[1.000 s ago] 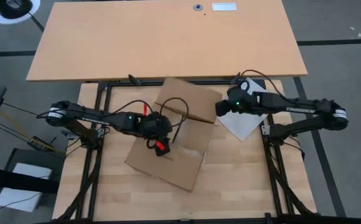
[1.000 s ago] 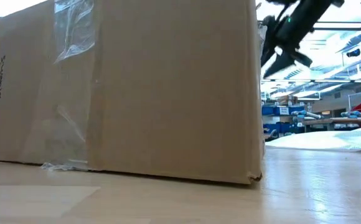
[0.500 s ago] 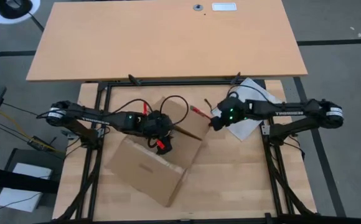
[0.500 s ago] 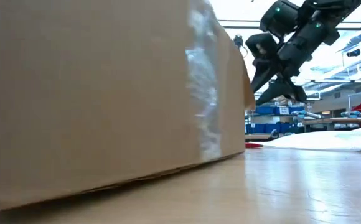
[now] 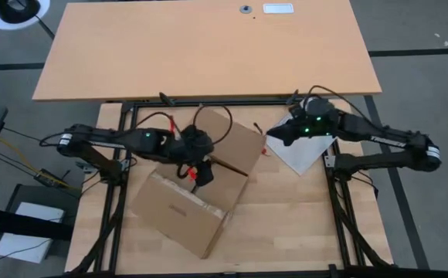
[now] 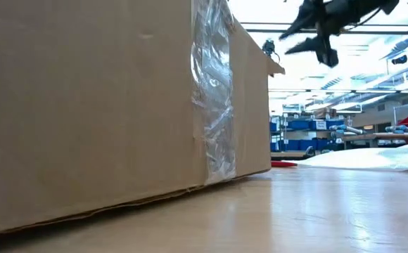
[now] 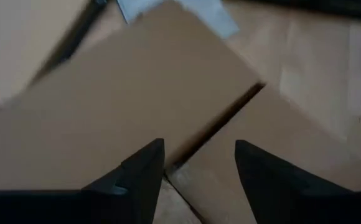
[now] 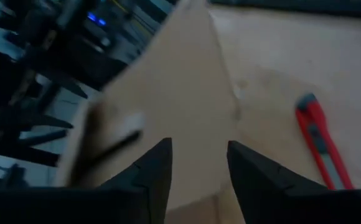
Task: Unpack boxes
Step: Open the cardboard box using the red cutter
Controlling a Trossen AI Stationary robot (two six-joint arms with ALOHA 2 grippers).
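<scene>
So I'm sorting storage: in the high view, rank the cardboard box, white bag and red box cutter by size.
1. Cardboard box, clearly largest.
2. White bag, partly under the right arm.
3. Box cutter, just a red sliver.

Brown cardboard box (image 5: 185, 208) w/ clear tape; red box cutter (image 8: 320, 143); white bag (image 5: 301, 150).

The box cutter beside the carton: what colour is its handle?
Red; the box cutter shows best in the right wrist view.

Brown carton (image 5: 184, 208) sits angled on counter (image 5: 286, 224), flaps up. Left end effector (image 5: 201, 174) over carton's open top. Right end effector (image 5: 275, 136) w/ fingers apart, near white bag (image 5: 301, 154).
</scene>
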